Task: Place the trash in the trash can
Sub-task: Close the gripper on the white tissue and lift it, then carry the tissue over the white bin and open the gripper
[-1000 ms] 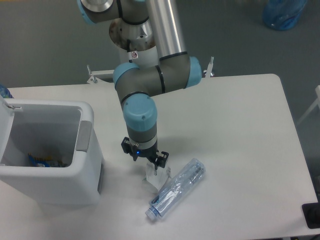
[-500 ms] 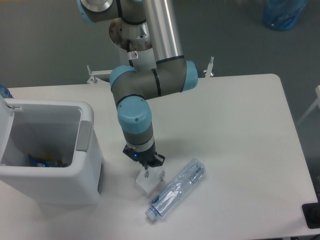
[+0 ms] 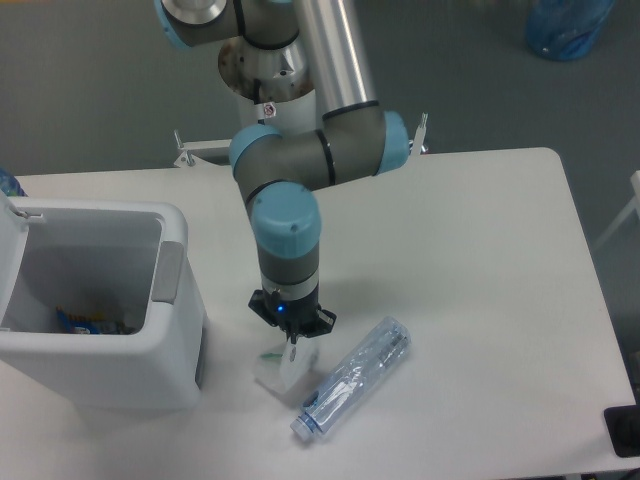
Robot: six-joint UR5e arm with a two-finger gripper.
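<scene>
We've got the tool straight above the wrapper on the worktop, fingertips at it; clamped or not, we can't tell. Trash can sits left, lid open. Bottle lies just right, running diagonally.

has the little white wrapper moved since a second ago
Yes. The wrapper has slid toward the trash can and nearer the table's front edge, while the bottle stayed put.

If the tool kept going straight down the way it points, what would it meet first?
Most likely the crumpled white wrapper, which lies directly under the tool. They may already be touching; depth is unclear. Beneath that is the table.
</scene>
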